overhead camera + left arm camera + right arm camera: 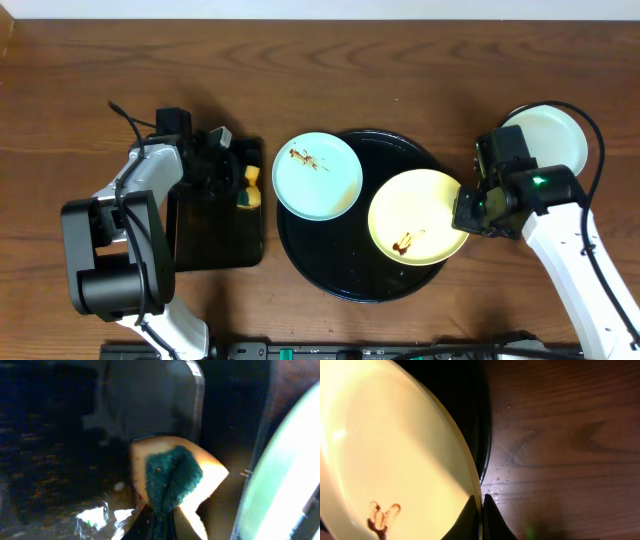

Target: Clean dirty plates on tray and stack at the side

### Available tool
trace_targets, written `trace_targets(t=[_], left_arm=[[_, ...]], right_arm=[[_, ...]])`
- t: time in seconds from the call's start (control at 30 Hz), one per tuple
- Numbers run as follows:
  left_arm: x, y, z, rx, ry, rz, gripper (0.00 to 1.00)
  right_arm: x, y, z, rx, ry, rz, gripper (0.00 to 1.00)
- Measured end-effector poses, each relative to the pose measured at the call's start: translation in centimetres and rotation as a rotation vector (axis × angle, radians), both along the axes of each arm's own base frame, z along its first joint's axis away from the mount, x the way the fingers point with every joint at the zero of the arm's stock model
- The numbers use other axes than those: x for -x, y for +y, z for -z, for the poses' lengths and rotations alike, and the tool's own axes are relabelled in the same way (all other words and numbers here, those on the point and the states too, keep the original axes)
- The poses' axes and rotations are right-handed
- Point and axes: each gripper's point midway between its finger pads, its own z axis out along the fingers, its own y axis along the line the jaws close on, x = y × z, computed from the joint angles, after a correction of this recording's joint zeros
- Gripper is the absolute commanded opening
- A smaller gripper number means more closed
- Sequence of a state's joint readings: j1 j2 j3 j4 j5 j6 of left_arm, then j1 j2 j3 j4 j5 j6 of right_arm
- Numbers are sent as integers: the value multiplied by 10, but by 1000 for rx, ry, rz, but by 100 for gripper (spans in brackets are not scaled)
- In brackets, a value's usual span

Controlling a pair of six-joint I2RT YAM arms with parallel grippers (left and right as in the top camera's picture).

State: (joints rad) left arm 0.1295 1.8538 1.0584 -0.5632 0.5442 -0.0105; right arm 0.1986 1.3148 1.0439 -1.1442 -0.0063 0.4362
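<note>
Right now the right gripper [481,510] is pinched on the right rim of the yellow plate [415,217], which sits over the right side of the round black tray [330,275]. A mint plate [317,175] overlaps the tray's upper-left rim. A third pale plate [550,135] lies on the tabletop [60,100] just beyond that gripper. The left gripper [156,522] is clamped on a sponge [172,475] over the rectangular tray [215,245].

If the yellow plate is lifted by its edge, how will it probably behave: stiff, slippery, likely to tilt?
The yellow plate looks rigid and thin, so it should keep its shape and feel light. The right gripper pinches only its rim, so the far side may droop. Its glossy surface suggests it could slip between the jaws.
</note>
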Motion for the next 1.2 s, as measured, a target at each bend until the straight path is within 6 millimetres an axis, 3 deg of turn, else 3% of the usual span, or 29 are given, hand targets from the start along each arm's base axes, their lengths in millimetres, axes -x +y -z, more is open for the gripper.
trace_targets(t=[0.3,0.47,0.67,0.83,1.2], left_arm=[[6,65,8,-364,94,-262,8],[7,83,7,-468,103,-328,7],[7,81,7,-507,99,-320,7],[7,73,7,-535,89,-280,7],[8,29,7,-543,55,-74,7]], right_arm=[[1,6,13,-36,2,-14,2],[4,7,23,-43,11,-17,2],[11,7,44,-42,36,-19,2],[8,8,47,-46,22,-19,2],[6,10,46,-60,17,-22,2]])
